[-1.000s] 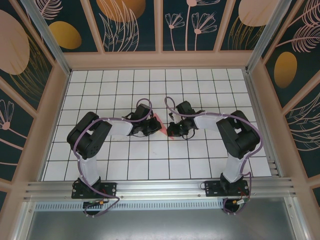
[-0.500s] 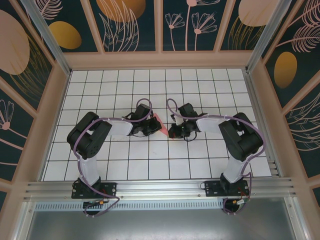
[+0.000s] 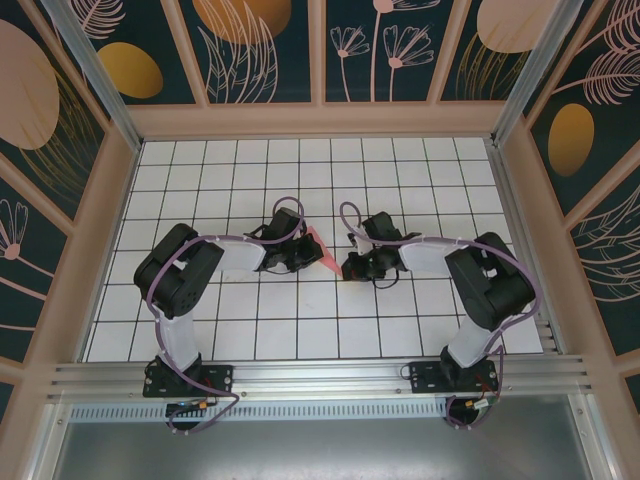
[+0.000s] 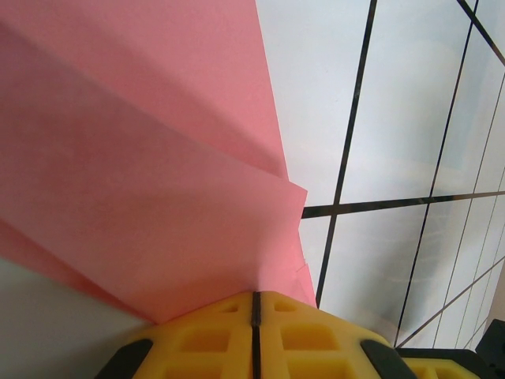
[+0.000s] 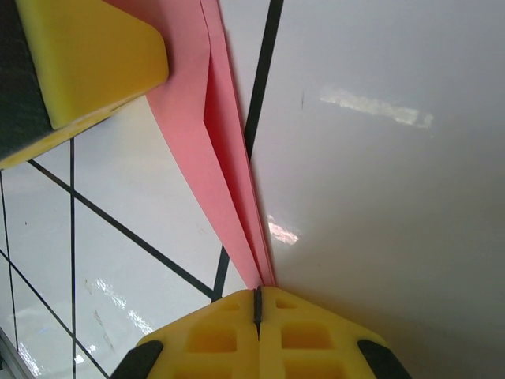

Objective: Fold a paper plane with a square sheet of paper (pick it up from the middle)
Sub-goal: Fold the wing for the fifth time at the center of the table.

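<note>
Near the near edge of the white tiled table (image 3: pixel 300 330), right arm's elbow swung a little further toward the right edge than a second ago, carrying the right black gripper with yellow pads (image 3: pixel 353 266) slightly rightward with it. Left black gripper with yellow pads (image 3: pixel 305 258) unmoved, close to the table's middle. Stretched between the two, the slim pink-red folded paper plane (image 3: pixel 320 250), a touch more of its pointed end exposed than before. From the left wrist, jaws slightly open at the wide layered part of the paper (image 4: pixel 158 158). From the right wrist, jaws clamped on the narrow creased tip (image 5: pixel 225 174), flaps running away toward a yellow pad (image 5: pixel 79 55), probably the left gripper's. Likely meaning: a gentle pull to tauten and sharpen the centre crease, folding nearly finished. Beyond the grippers, bare tiles up to the far edge.
</note>
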Tool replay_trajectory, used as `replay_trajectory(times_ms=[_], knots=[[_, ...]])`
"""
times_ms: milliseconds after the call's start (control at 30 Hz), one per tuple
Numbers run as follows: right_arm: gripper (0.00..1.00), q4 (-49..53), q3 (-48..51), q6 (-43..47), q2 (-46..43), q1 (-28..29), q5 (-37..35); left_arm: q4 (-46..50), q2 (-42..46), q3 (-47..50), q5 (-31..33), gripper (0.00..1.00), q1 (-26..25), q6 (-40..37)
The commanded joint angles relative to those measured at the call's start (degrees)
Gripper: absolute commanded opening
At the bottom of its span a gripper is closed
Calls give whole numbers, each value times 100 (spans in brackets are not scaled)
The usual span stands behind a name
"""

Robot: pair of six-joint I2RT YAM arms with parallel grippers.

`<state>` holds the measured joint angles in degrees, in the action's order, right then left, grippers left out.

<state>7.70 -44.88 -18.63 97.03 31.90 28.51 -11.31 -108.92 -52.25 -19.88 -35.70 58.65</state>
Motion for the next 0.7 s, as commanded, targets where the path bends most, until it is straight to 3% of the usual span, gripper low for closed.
replay_trajectory(times_ms=[0, 300, 667], knots=[[4, 1320, 285, -135, -89, -25, -374, 947, -420, 181, 1036, 11, 88, -167], [7, 510, -204, -312, -713, -18, 44, 657, -241, 174, 750, 11, 90, -261], [5, -247, -993, -633, 450, 174, 419, 610, -204, 84, 608, 11, 91, -293]])
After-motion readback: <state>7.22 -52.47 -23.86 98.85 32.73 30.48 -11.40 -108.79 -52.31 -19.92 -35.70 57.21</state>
